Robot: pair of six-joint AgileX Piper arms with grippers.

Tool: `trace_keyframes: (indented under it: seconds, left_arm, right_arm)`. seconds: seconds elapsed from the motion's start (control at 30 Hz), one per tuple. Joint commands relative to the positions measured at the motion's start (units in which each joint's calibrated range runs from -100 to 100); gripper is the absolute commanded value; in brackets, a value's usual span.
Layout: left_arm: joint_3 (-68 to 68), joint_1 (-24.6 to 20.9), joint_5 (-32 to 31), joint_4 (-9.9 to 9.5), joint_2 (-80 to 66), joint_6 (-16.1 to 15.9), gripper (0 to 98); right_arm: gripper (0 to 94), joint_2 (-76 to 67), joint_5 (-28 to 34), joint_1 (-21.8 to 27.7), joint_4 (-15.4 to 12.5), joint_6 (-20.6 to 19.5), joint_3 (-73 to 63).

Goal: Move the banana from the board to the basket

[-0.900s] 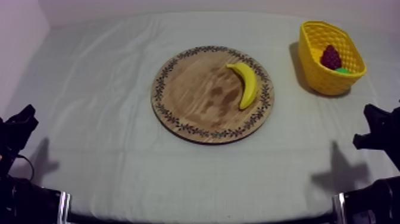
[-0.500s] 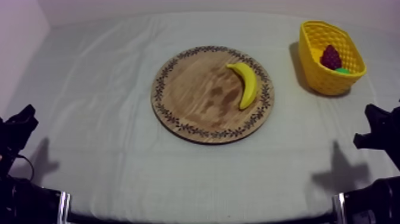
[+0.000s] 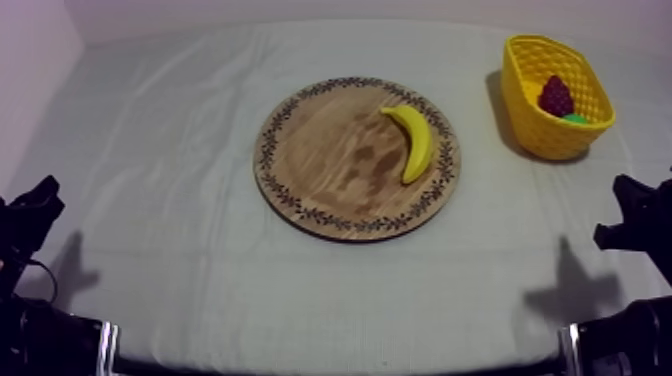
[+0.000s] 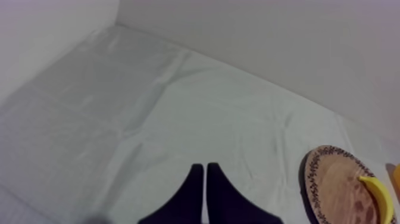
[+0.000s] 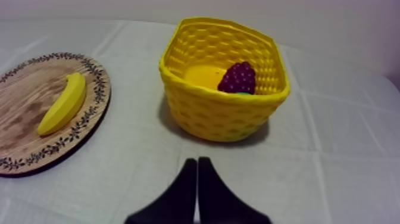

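Note:
A yellow banana (image 3: pixel 415 142) lies on the right half of the round wooden board (image 3: pixel 330 170) in the middle of the table. The yellow basket (image 3: pixel 535 120) stands at the far right and holds a bunch of grapes (image 3: pixel 556 96) and something green (image 3: pixel 576 118). My left gripper (image 3: pixel 38 200) is held above the table at the left edge; its fingers (image 4: pixel 196 184) lie together, shut on nothing, over bare cloth with the board (image 4: pixel 333 187) and banana (image 4: pixel 378 196) far off. My right gripper (image 3: pixel 630 205) is held above the table at the right edge, its fingers (image 5: pixel 190 179) shut in front of the basket (image 5: pixel 226 113), with the banana (image 5: pixel 62 104) beside it.
A pale wall runs along the far edge of the table and down its left side. In the right wrist view the grapes (image 5: pixel 238 77) sit in the basket beside something green. Wrinkled grey-white cloth (image 3: pixel 180 260) surrounds the board.

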Motion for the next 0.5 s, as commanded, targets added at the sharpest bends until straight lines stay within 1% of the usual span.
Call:
trace_keyframes:
  seconds: [0.0, 0.1, 0.17, 0.2, 0.3, 0.37, 0.47]
  left_arm:
    - [0.0, 0.0, 0.0, 0.00, 0.0, 0.0, 0.1]
    - [0.0, 0.0, 0.0, 0.00, 0.0, 0.0, 0.1]
    - [0.0, 0.0, 0.0, 0.00, 0.0, 0.0, 0.1]
    - [0.0, 0.0, 0.0, 0.00, 0.0, 0.0, 0.1]
    - [0.0, 0.0, 0.0, 0.00, 0.0, 0.0, 0.1]
    - [0.0, 0.0, 0.0, 0.00, 0.0, 0.0, 0.1]
    - [0.0, 0.0, 0.0, 0.00, 0.0, 0.0, 0.1]
  right_arm:
    - [0.3, 0.0, 0.0, 0.0, 0.0, -0.2, 0.0]
    - [0.3, 0.0, 0.0, 0.0, 0.0, -5.3, 0.0]
    - [0.3, 0.0, 0.0, 0.0, 0.0, -7.3, 0.0]
    - [0.3, 0.0, 0.0, 0.0, 0.0, -7.4, 0.0]
    - [0.3, 0.0, 0.0, -0.3, 0.1, -6.0, 0.0]
    - [0.3, 0.8, 0.5, -0.9, 1.5, -6.7, -1.1]
    - [0.3, 5.4, 1.7, -1.9, 4.1, -9.1, -6.8]
